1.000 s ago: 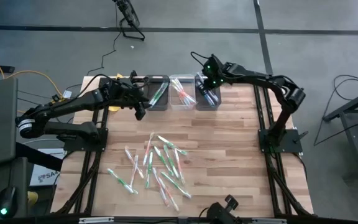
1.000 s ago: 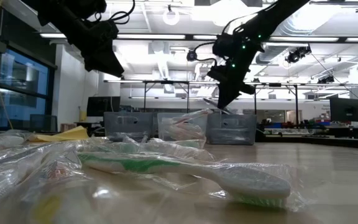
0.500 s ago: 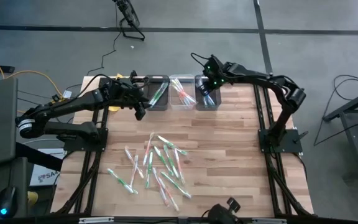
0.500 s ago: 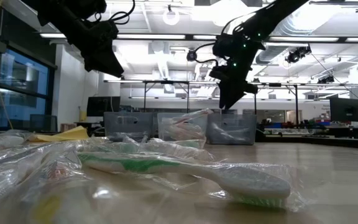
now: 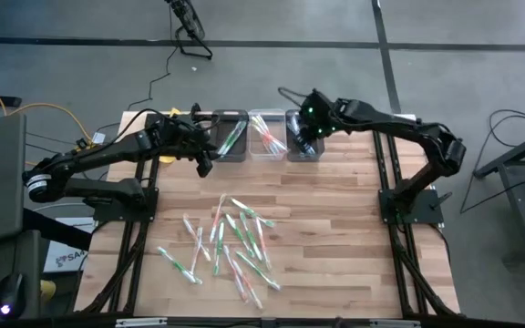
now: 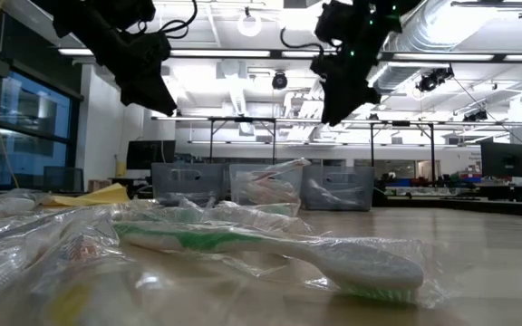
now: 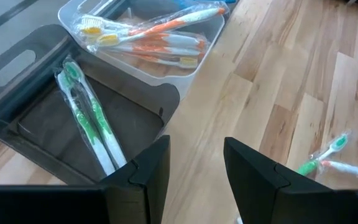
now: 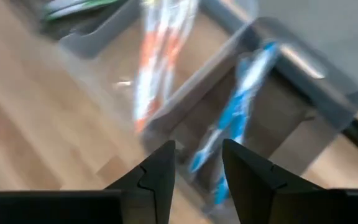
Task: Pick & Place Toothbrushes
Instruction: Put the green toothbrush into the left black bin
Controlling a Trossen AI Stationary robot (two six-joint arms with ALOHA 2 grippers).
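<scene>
The right hand [image 5: 304,133] hangs above the right bin [image 5: 304,146] at the top centre of the high view, its fingers spread with nothing between them. In the right wrist view a blue toothbrush [image 8: 238,118] lies in that bin below the fingers, so this drop looks finished; the view there is smeared, so whether it lies flat is hard to say. The sensible next move is to swing toward the loose pile of toothbrushes [image 5: 228,244] in the lower middle of the table [image 5: 335,228].

The left hand [image 5: 204,155] waits just left of the left bin [image 5: 231,137], fingers parted and empty. Green toothbrushes [image 7: 89,118] rest in that bin, and orange ones [image 7: 154,38] fill the middle bin [image 5: 267,135].

For the next pick, choose a brush at the edge of the pile, lying apart from its neighbours. The wrappers are slick and crinkled, so close across the handle's middle rather than on loose film. Match the colour to its bin before carrying.
</scene>
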